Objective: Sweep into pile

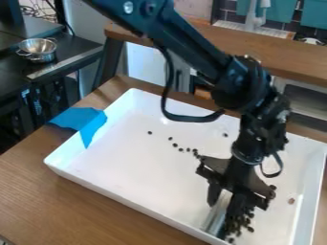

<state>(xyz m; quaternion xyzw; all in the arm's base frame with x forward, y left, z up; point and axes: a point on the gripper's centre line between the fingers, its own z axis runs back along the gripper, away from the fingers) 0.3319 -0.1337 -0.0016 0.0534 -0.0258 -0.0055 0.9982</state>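
Wooden tabletop (70,206) carries the white tray (121,162), where the sweep looks partly done. Dark pieces (240,223) bunch loosely inside the tray's near corner, beside the silvery tool (218,213) under the gripper (235,197); whether the gripper is closed or parted, I cannot tell. Left to gather, I judge: the thin trail (188,150) across the tray's middle and a stray bit (225,135) towards its far wall

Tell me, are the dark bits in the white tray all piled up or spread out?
Spread out: some dark bits cluster beside the gripper, but others trail across the white tray.
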